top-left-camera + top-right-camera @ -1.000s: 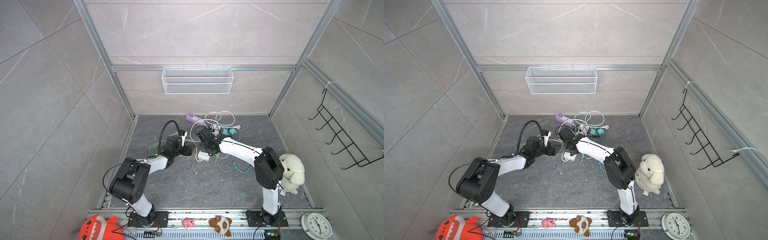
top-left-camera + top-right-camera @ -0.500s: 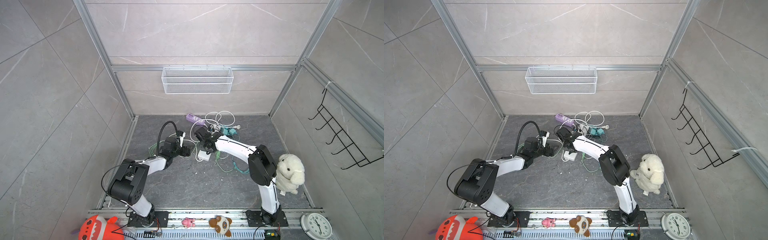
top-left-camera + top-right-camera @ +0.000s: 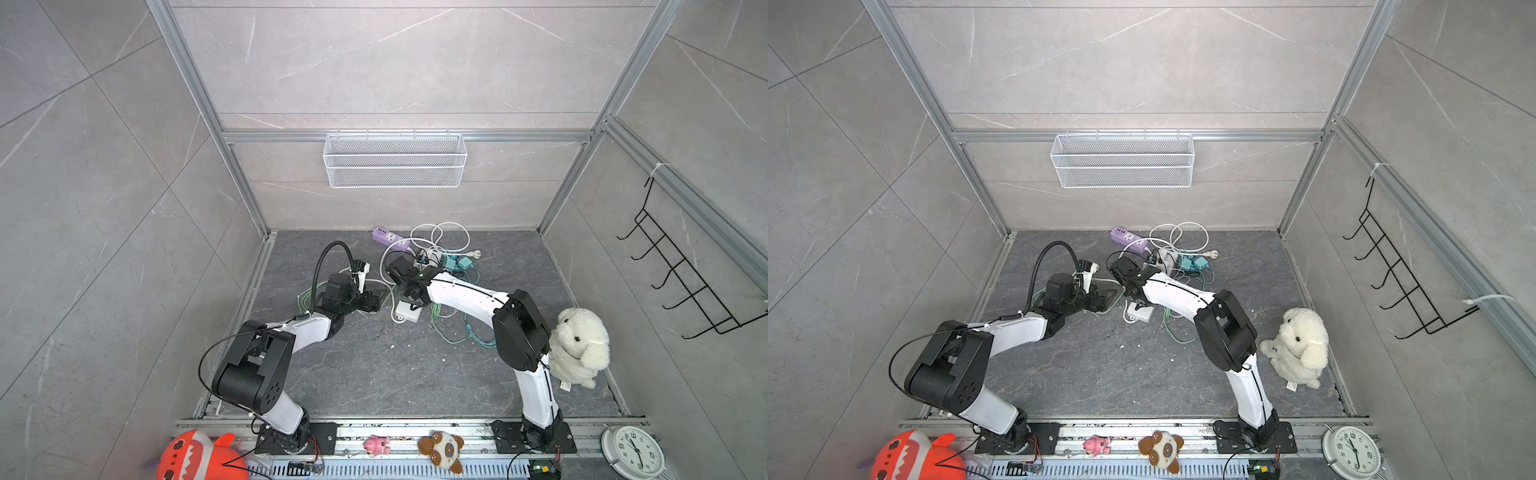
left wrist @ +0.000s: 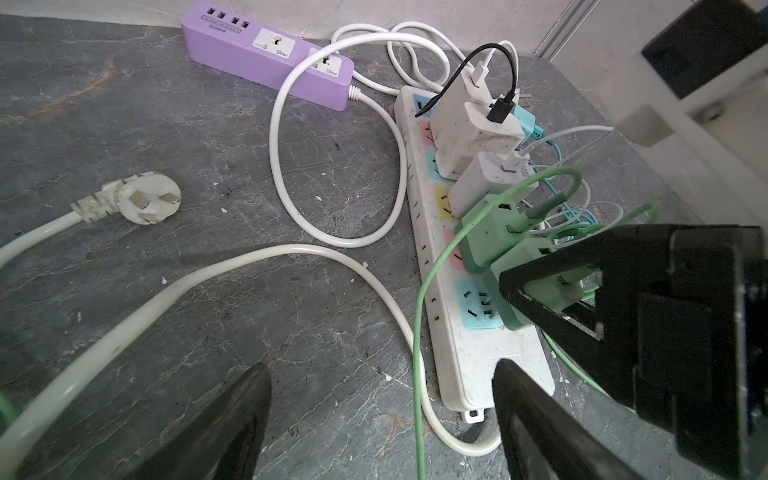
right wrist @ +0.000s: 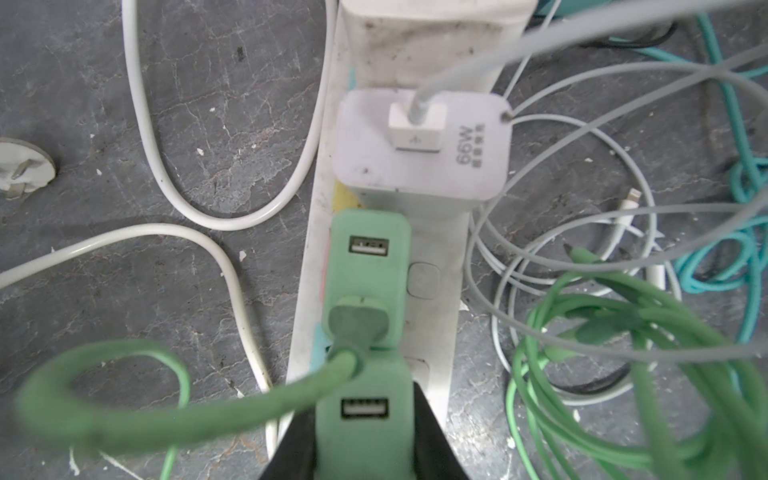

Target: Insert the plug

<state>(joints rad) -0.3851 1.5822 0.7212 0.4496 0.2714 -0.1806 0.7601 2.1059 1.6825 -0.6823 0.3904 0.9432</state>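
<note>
While the green plug (image 5: pixel 368 432) is being gripped between the closed fingers of the right gripper (image 5: pixel 361 446), it is being held on the white strip (image 4: pixel 469 365), over the blue socket (image 4: pixel 473 305) and just beside a second green plug (image 5: pixel 368 266). Whether its pins are fully seated cannot be told. Left gripper (image 4: pixel 380 370) is being held wide open and empty, low over the floor by the strip's end; a white cable (image 4: pixel 291 248) is being seen between its fingers.
</note>
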